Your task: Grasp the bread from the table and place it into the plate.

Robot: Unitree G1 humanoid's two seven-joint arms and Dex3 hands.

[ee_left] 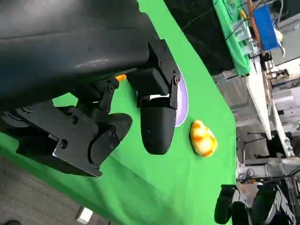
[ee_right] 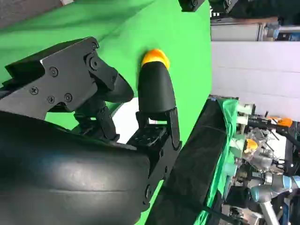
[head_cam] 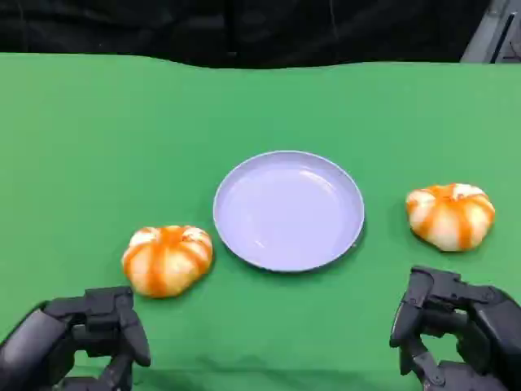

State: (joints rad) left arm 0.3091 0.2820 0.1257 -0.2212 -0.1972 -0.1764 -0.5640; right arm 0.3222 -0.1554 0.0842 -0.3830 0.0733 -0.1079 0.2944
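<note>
One bread roll (head_cam: 167, 260) lay just ahead of the left hand (head_cam: 77, 342); the other roll (head_cam: 450, 214) lay ahead of the right hand (head_cam: 456, 326). The plate (head_cam: 288, 209) sat between them, beyond both hands.

A green cloth-covered table (head_cam: 81, 122) stands before a black curtain (head_cam: 244, 28).

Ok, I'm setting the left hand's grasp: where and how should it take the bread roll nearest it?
Probably from above, fingers straddling the domed left bread roll across its widest middle. It sits flat on the green table, apart from the plate, and the left hand is just below it.
</note>
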